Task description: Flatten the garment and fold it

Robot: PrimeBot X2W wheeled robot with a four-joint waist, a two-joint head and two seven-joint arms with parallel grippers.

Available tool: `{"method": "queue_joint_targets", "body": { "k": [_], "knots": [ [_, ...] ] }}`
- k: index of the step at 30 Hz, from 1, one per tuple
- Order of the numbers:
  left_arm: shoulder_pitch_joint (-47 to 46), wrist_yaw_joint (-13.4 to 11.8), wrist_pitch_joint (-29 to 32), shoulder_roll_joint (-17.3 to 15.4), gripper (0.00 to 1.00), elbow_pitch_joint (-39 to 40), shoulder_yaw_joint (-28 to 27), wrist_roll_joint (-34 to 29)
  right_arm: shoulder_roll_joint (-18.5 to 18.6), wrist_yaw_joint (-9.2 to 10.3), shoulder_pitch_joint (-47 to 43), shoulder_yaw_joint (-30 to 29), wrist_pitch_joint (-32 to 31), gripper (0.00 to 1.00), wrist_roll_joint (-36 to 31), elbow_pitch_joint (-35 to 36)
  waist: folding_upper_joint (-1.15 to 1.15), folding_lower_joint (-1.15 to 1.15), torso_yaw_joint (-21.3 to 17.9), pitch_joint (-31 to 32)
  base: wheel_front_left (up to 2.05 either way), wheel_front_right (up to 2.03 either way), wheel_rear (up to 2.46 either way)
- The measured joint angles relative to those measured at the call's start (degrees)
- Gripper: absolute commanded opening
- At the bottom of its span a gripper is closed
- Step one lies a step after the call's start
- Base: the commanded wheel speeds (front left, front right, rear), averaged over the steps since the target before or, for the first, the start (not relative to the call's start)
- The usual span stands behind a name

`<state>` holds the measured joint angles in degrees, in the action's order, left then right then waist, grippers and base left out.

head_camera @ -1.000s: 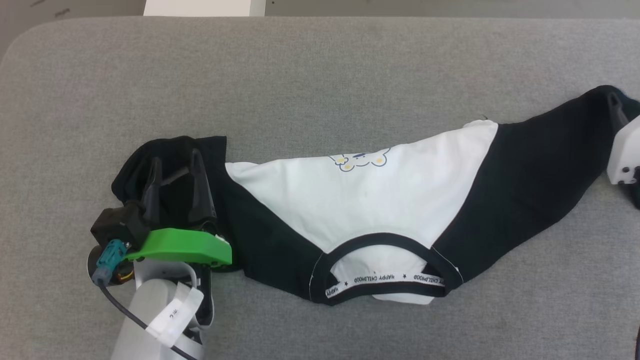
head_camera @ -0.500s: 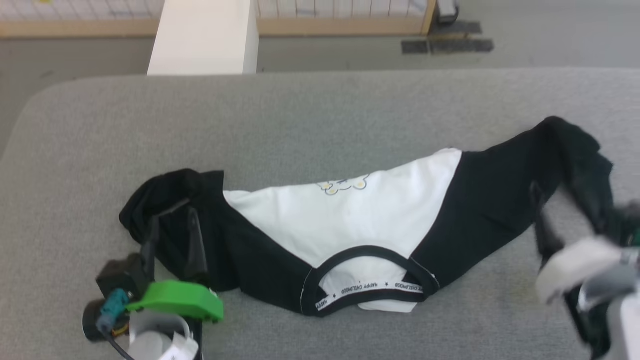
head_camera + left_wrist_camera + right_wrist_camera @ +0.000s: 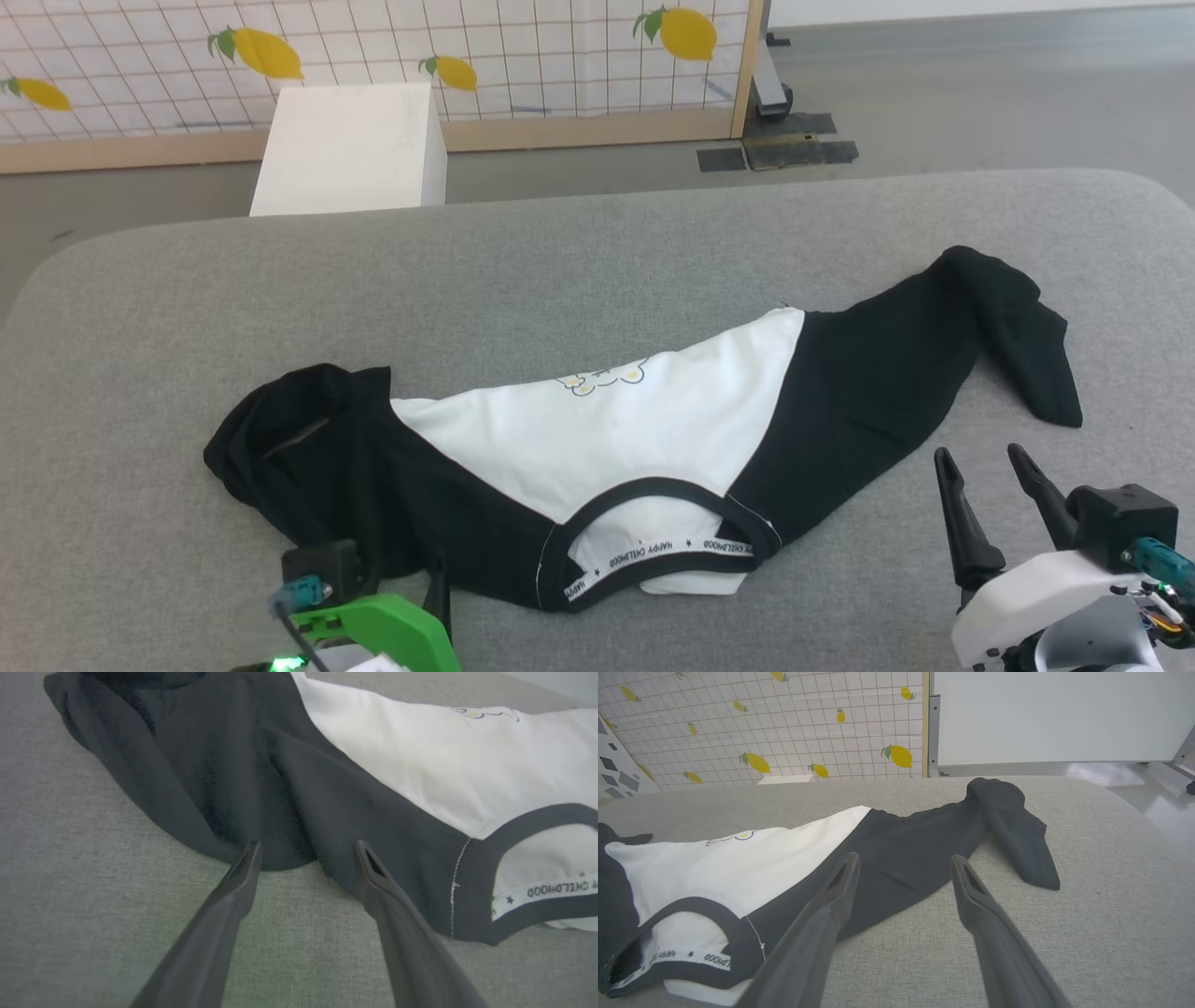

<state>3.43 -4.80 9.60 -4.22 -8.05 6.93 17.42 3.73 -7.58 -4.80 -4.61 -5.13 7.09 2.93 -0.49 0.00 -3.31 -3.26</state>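
2 grippers are spread wide and hold nothing. The garment (image 3: 653, 439) lies on the grey table (image 3: 597, 252), neck opening toward the robot, with the lettered band (image 3: 658, 551) facing up.

Garment position:
- The white body sits at the middle of the table, with the small print (image 3: 602, 378) on its far side.
- The black sleeve (image 3: 299, 439) on the robot's left is bunched into a heap.
- The black sleeve (image 3: 934, 364) on the robot's right stretches away to the far right, with its cuff end (image 3: 1036, 364) doubled back toward the robot.

Left gripper (image 3: 306, 849): in the left wrist view its tips reach the near edge of the bunched black sleeve - contact cannot be told. 1 second ago these fingers lay over that heap; they have since drawn back toward the robot.

Right gripper (image 3: 978, 452): its fingers (image 3: 962, 532) point up over bare table, near the right sleeve but apart from it. 1 second ago this gripper was at the far end of that sleeve, which was already bent over there; now the cuff is released and folded over.

Camera: the head view has tilted upward since the earlier frame - a white box (image 3: 345, 149) and a lemon-print screen (image 3: 560, 56) beyond the table have entered it.
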Motion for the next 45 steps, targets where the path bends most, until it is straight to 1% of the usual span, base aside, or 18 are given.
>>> {"method": "queue_joint_targets", "body": {
  "k": [5, 10, 16, 20, 21, 22, 25, 29, 32, 33, 34, 35, 39, 41, 45],
  "knots": [
    [-1.6, -3.6, 3.6, 0.2, 1.0, -2.8, 0.5, -1.0, -0.4, 0.0, 0.1, 0.8, -0.5, 1.0, -0.1, 0.6, 0.0, 0.0, -0.1, -0.7, 0.0, 0.0, 0.0],
    [-4.9, -7.0, 3.5, 0.2, 1.0, -6.3, -2.9, -0.2, -0.6, 0.0, 0.3, 1.9, -0.9, 1.0, 0.0, 0.7, 0.0, 0.0, -0.5, -1.6, 0.0, 0.0, 0.0],
    [-5.9, -8.9, 2.4, 0.0, 1.0, -8.0, -6.5, 2.0, -0.6, 0.0, 1.2, 2.5, -0.9, 1.0, 0.0, 0.5, 0.0, 0.0, -1.1, -2.2, 0.0, 0.0, 0.0],
    [-6.2, -9.2, 3.0, 0.0, 1.0, -8.3, -7.4, 3.4, -0.6, 0.0, 1.2, 2.5, -1.0, 1.0, 0.0, 0.5, 0.0, 0.0, -1.0, -2.5, 0.0, 0.0, 0.0],
    [-6.7, -9.0, 3.0, 0.0, 0.85, -8.6, -7.6, 3.6, -0.6, 0.0, 1.2, 2.5, -1.0, 1.0, 0.0, 0.5, 0.0, 0.0, -0.9, -2.6, 0.0, 0.0, 0.0],
    [-7.2, -8.8, 2.9, -0.2, 0.0, -9.0, -7.9, 3.9, -0.6, 0.0, 1.3, 2.5, -1.0, 1.0, 0.0, 0.5, 0.0, 0.0, -0.8, -2.7, 0.0, 0.0, 0.0],
    [-8.8, -8.4, 1.5, -1.7, 0.0, -10.2, -9.3, 4.8, -0.6, 0.0, 1.4, 2.7, -1.1, 1.0, 0.1, 0.6, 0.0, 0.0, -0.7, -3.2, 0.0, 0.0, 0.0],
    [-10.0, -8.4, -0.5, -5.1, 0.0, -10.9, -11.9, 5.0, -0.6, 0.0, 2.0, 2.8, -1.8, 1.0, 0.1, 0.6, 0.0, 0.0, -0.8, -3.9, 0.0, 0.0, 0.0],
    [-10.0, -8.3, -1.2, -6.7, 0.0, -11.0, -12.8, 5.2, -0.6, 0.0, 2.3, 2.5, -2.4, 1.0, 0.1, 0.6, 0.0, 0.0, -0.9, -4.2, 0.0, 0.0, 0.0],
    [-10.0, -8.3, -1.7, -6.9, 0.11, -11.0, -13.1, 5.4, -0.6, 0.0, 2.3, 2.4, -2.5, 1.0, 0.1, 0.7, 0.0, 0.0, -0.9, -4.3, 0.0, 0.0, 0.0],
    [-10.0, -8.1, -2.0, -7.2, 0.75, -11.0, -13.0, 5.3, -0.6, 0.0, 2.3, 2.4, -2.5, 1.0, 0.1, 0.6, 0.0, 0.0, -0.9, -4.4, 0.0, 0.0, 0.0],
    [-10.0, -7.6, -2.2, -7.4, 1.0, -11.0, -12.9, 5.3, -0.6, 0.0, 2.3, 2.3, -2.5, 1.0, 0.1, 0.6, 0.0, 0.0, -0.8, -4.3, 0.0, 0.0, 0.0],
    [-9.0, -7.3, -3.1, -7.2, 1.0, -10.1, -13.1, 5.9, -0.6, 0.0, 2.3, 1.9, -2.9, 1.0, 0.1, 0.7, 0.0, 0.0, -0.6, -4.1, 0.0, 0.0, 0.0],
    [-7.5, -6.8, -3.1, -6.4, 1.0, -8.4, -13.2, 6.9, -0.6, 0.0, 2.3, 1.8, -3.0, 1.0, 0.1, 0.7, 0.0, 0.0, -0.6, -3.8, 0.0, 0.0, 0.0],
    [-3.6, -6.1, -2.3, -4.4, 1.0, -2.8, -11.2, 7.3, -0.6, 0.0, 2.1, 1.1, -3.0, 1.0, 0.1, 0.9, 0.0, 0.0, -0.1, -3.3, 0.0, 0.0, 0.0]
  ]
}}
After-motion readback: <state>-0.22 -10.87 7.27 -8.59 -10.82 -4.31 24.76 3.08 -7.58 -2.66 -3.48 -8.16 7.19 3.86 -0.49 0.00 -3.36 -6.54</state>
